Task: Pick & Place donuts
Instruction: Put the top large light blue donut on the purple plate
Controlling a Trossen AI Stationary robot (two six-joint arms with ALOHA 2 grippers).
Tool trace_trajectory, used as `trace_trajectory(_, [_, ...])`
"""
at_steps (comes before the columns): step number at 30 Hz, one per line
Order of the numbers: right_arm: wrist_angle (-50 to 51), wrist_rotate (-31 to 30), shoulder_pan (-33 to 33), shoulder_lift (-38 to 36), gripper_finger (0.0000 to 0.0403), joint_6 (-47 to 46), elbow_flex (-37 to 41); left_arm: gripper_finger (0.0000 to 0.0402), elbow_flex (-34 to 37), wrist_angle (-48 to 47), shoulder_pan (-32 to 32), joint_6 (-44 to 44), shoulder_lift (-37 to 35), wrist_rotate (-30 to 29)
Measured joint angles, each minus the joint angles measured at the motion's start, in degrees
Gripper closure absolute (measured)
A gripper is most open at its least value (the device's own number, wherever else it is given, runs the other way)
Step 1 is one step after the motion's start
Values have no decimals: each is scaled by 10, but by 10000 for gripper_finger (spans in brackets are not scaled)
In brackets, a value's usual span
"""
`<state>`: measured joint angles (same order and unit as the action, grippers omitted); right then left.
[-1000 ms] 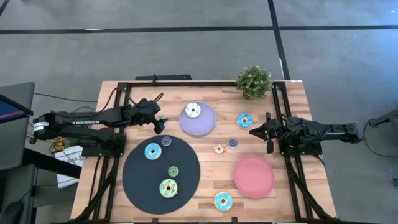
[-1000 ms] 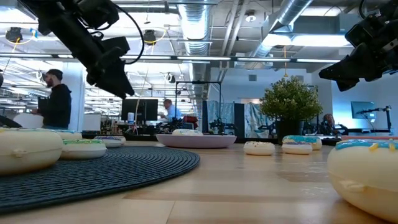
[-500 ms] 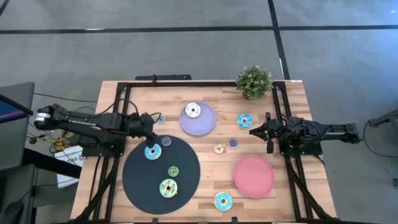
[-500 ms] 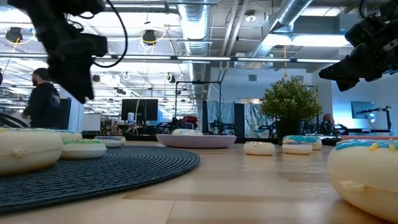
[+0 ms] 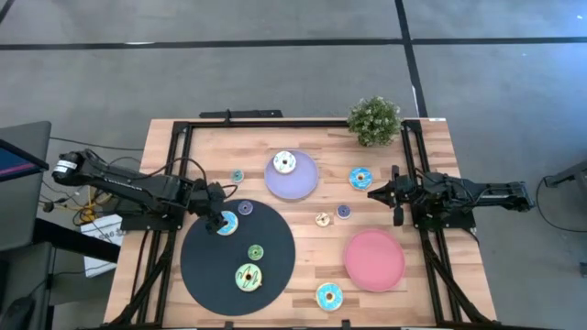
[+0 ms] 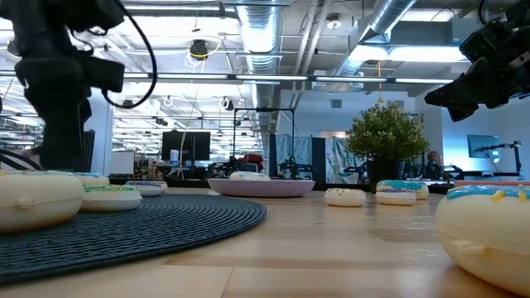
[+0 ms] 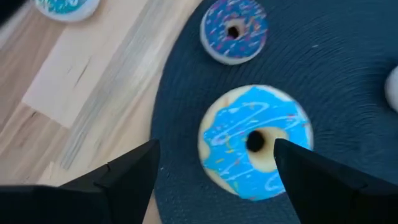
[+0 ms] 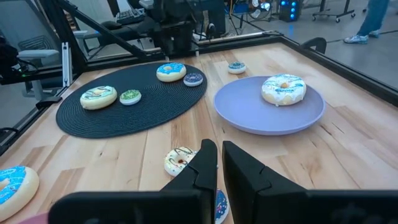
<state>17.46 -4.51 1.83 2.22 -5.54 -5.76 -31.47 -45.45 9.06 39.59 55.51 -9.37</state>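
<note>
A blue-iced donut (image 5: pixel 224 223) (image 7: pixel 255 142) lies flat on the black plate (image 5: pixel 275 266), near its far left rim. My left gripper (image 5: pixel 217 217) (image 7: pixel 216 149) points down over it, open, one finger on each side and nothing between the fingers and the donut. A small purple donut (image 7: pixel 234 30), a small green one (image 5: pixel 255 251) and a large cream one (image 5: pixel 248 277) also lie on the black plate. A white donut (image 5: pixel 284 162) rests on the lavender plate (image 5: pixel 303 183). My right gripper (image 5: pixel 371 193) (image 8: pixel 219 163) waits shut at the right, above the table.
Loose on the wood lie a blue donut (image 5: pixel 359 177), a small teal one (image 5: pixel 238 175), a small cream one (image 5: pixel 322 219), a small purple one (image 5: pixel 343 211) and a blue one at the near edge (image 5: pixel 328 296). The pink plate (image 5: pixel 374 259) lies near right; a potted plant (image 5: pixel 374 119) stands far right.
My left gripper has swung from beside the lavender plate toward the table's near edge, over the black plate's blue donut. It has tipped from slanting to pointing steeply down and has sunk a little. It has stayed open. No donut has moved.
</note>
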Motion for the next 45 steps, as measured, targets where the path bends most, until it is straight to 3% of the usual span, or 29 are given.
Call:
trace_trajectory(12, [0, 0, 0, 0, 386, 0, 0, 94, 51, 79, 0, 1, 0, 12])
trace_trajectory(18, [0, 0, 0, 0, 386, 0, 0, 94, 54, 78, 0, 3, 0, -23])
trace_trajectory(30, [0, 0, 0, 0, 386, 0, 0, 94, 54, 90, 12, 22, 2, -23])
trace_trajectory(45, [0, 0, 0, 0, 386, 0, 0, 94, 34, 94, 34, 29, 118, -14])
